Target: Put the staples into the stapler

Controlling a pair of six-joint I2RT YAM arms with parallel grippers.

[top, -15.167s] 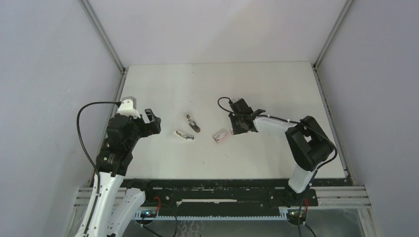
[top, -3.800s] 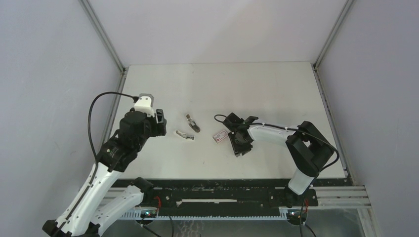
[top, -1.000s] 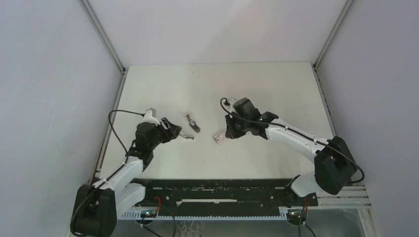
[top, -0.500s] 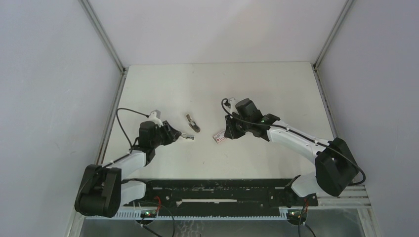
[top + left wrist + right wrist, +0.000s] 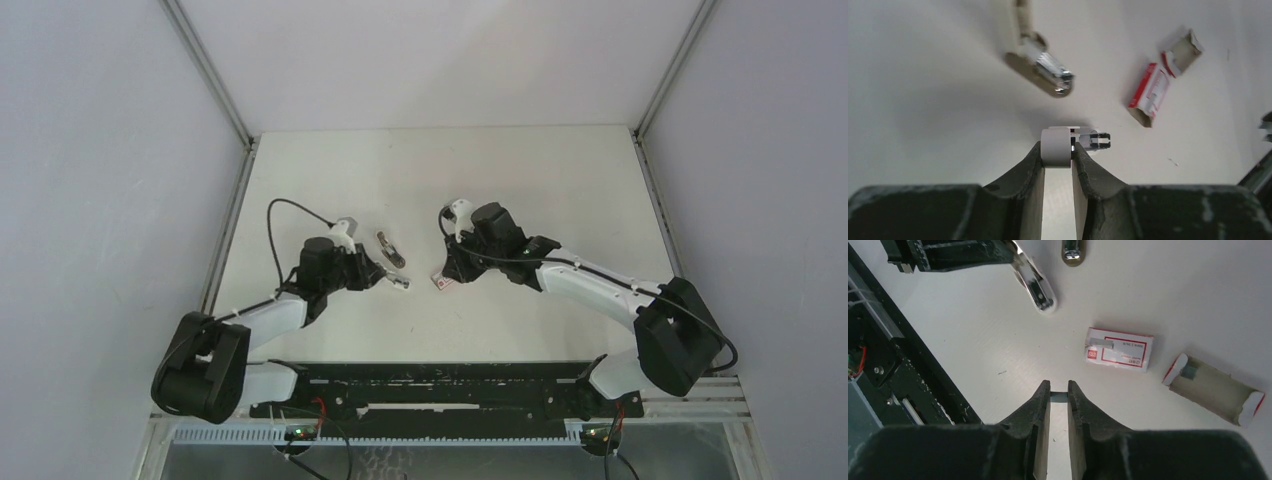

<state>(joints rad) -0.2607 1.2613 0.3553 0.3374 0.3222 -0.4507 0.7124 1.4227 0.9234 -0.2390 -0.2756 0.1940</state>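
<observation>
While left fingers (image 5: 1032, 172) clamp it, the stapler (image 5: 1058, 146) points toward the staples (image 5: 1149, 95).

Top cam sits high behind the arms (image 5: 590, 283), looking down on the whole bench (image 5: 520, 180). Left wrist cam rides low and close behind the left hand (image 5: 1058, 149), facing across the surface. Right wrist cam looks steeply down past the right hand (image 5: 1058, 386) and its staple strip (image 5: 1059, 398). All three share the red box (image 5: 1120, 354) and white stapler (image 5: 1040, 294).
</observation>
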